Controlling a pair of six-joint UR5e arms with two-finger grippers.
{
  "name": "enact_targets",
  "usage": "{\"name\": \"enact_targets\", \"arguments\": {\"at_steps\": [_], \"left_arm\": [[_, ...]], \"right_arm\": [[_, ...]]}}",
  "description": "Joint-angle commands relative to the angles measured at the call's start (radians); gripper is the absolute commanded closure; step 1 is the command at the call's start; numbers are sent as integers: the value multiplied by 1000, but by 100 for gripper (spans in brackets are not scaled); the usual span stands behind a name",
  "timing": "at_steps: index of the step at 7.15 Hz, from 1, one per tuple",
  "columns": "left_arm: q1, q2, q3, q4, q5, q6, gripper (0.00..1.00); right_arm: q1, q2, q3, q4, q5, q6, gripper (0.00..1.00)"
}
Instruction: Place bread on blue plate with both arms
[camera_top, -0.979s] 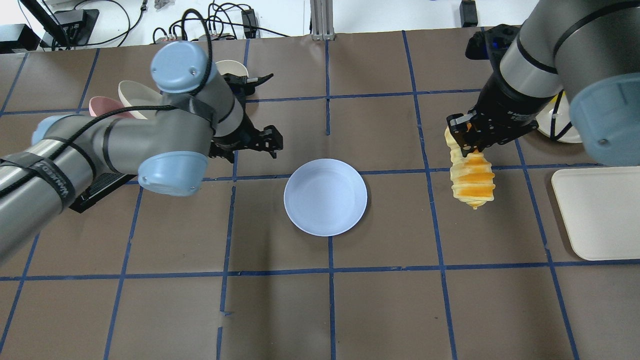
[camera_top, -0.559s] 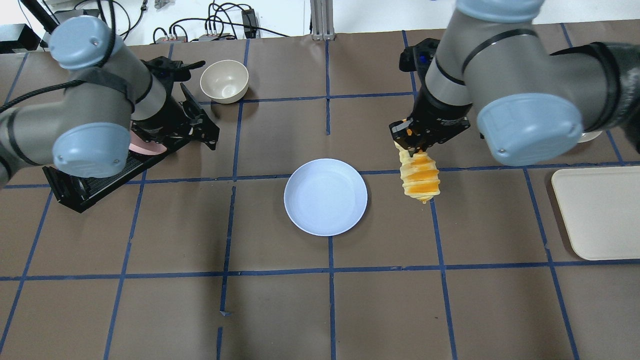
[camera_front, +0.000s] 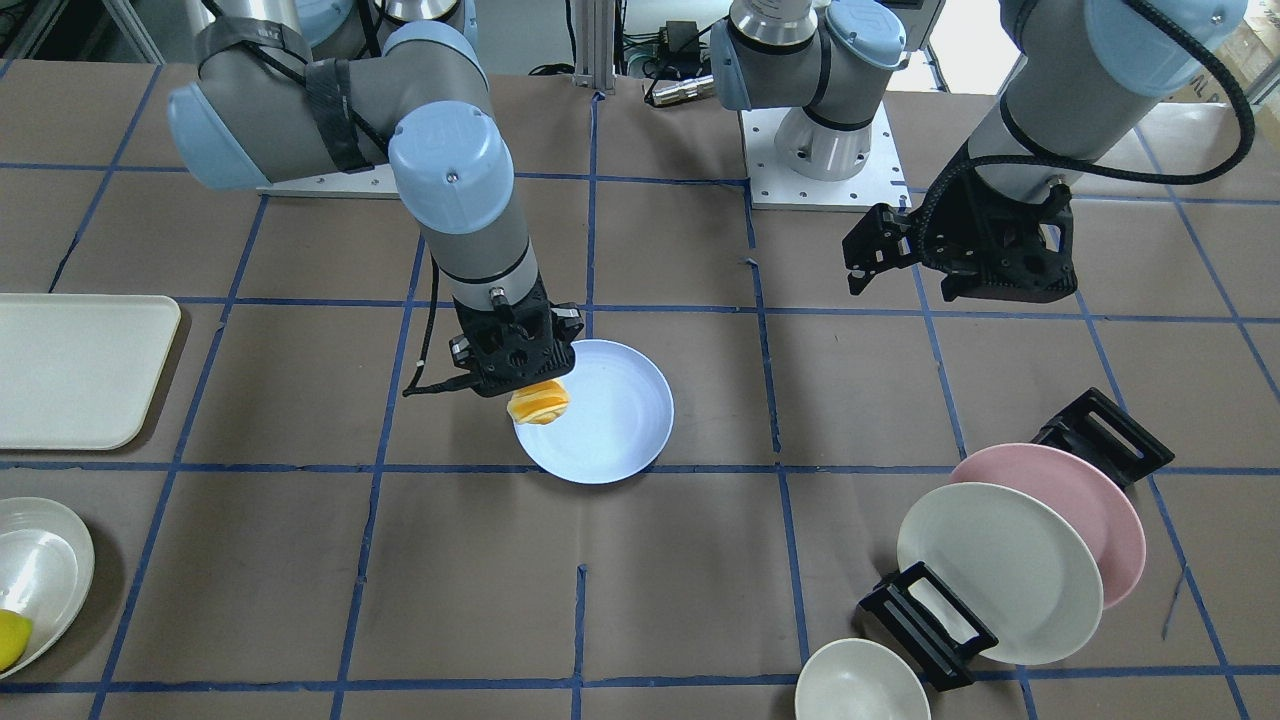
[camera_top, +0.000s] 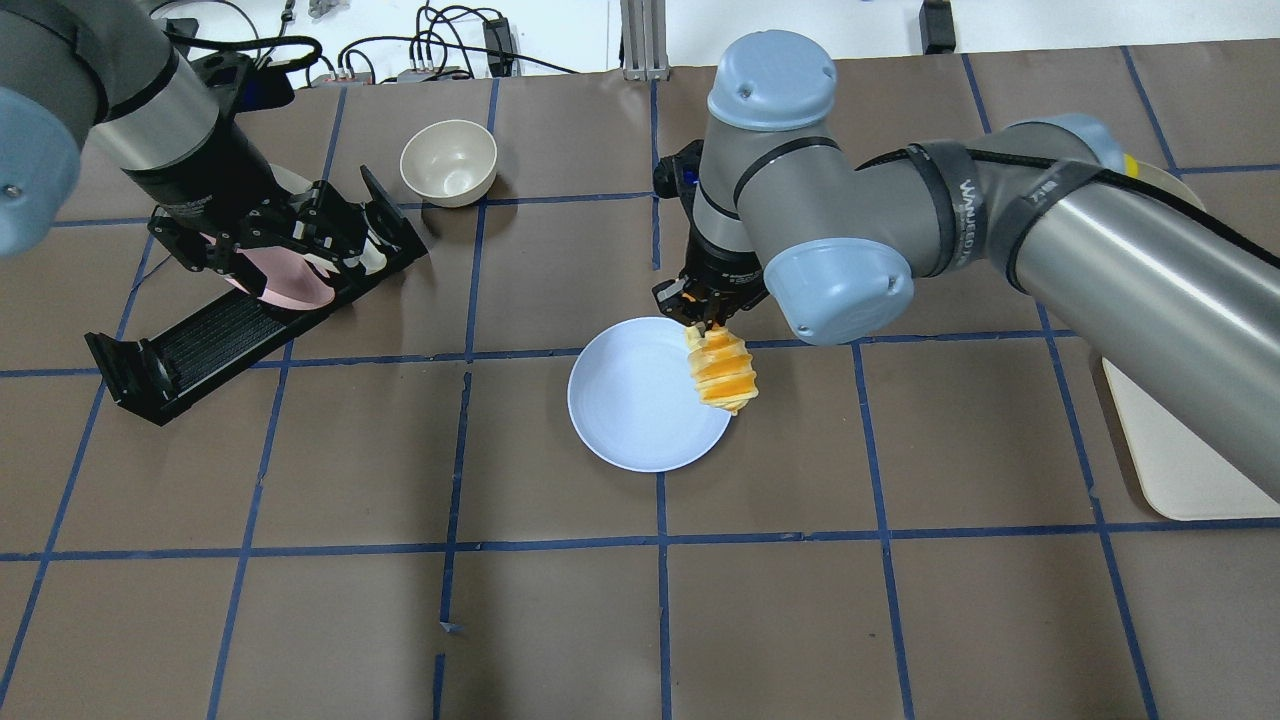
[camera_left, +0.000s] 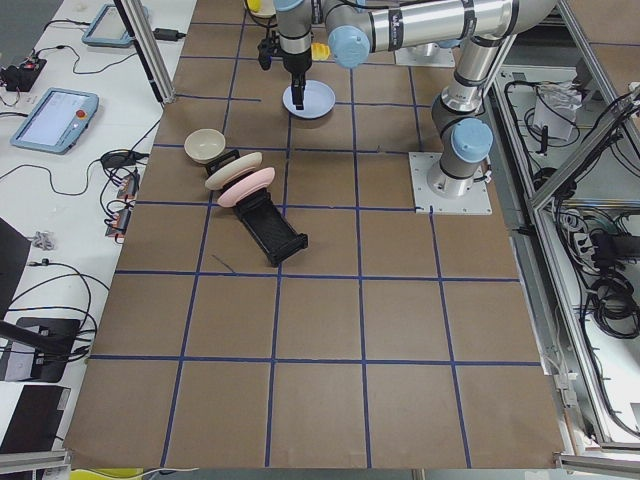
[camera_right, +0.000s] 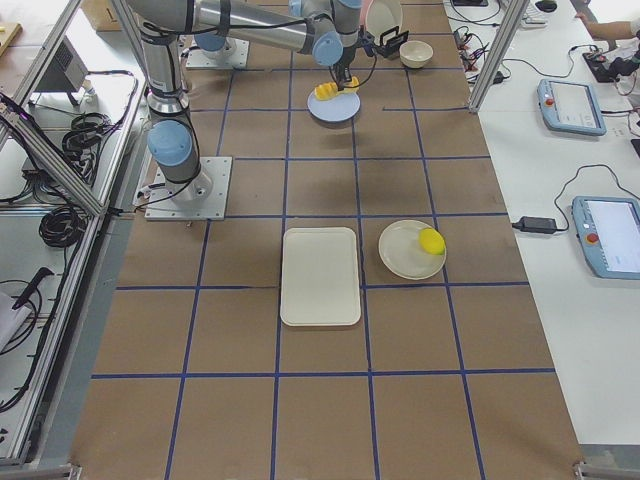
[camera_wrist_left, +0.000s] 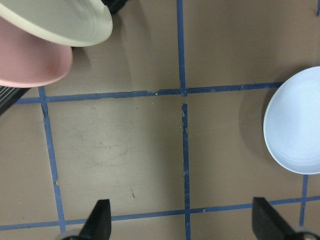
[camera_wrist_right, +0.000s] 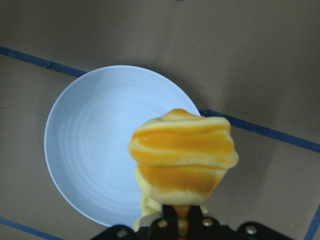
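My right gripper (camera_top: 705, 310) is shut on the top end of the bread (camera_top: 722, 370), a ridged orange and pale yellow loaf that hangs down from it. The bread hovers over the right edge of the blue plate (camera_top: 630, 410). The right wrist view shows the bread (camera_wrist_right: 182, 155) above the plate's right rim (camera_wrist_right: 95, 145). In the front view the bread (camera_front: 540, 402) hangs at the plate's (camera_front: 615, 420) edge. My left gripper (camera_top: 320, 245) is open and empty, high over bare table between the plate rack and the blue plate. Its fingertips (camera_wrist_left: 102, 220) stand wide apart.
A black rack (camera_front: 1100, 430) holds a pink plate (camera_front: 1090, 505) and a cream plate (camera_front: 1000, 570). A cream bowl (camera_top: 448, 162) stands behind it. A cream tray (camera_top: 1190, 430) lies at the right edge. A white plate (camera_front: 40, 570) with a lemon (camera_front: 8, 637) sits beyond it.
My right arm has carried the bread leftward from the table's right side to over the blue plate's right edge. My left arm has pulled back to the left, high over bare table beside the rack.
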Motion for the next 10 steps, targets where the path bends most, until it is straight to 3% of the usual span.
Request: {"name": "enact_targets", "arguments": {"at_steps": [1, 6, 7, 8, 10], "left_arm": [[-10, -11, 10, -19, 1, -109, 0], [5, -25, 18, -12, -6, -146, 0], [5, -28, 22, -12, 0, -144, 0], [5, -37, 32, -11, -7, -162, 0], [2, -36, 17, -9, -6, -168, 0]], "right_arm": [[68, 77, -43, -8, 11, 2, 92], [70, 149, -27, -99, 2, 1, 90], [73, 168, -27, -131, 5, 2, 85], [73, 173, -27, -131, 9, 1, 67], [73, 171, -26, -133, 9, -2, 1]]}}
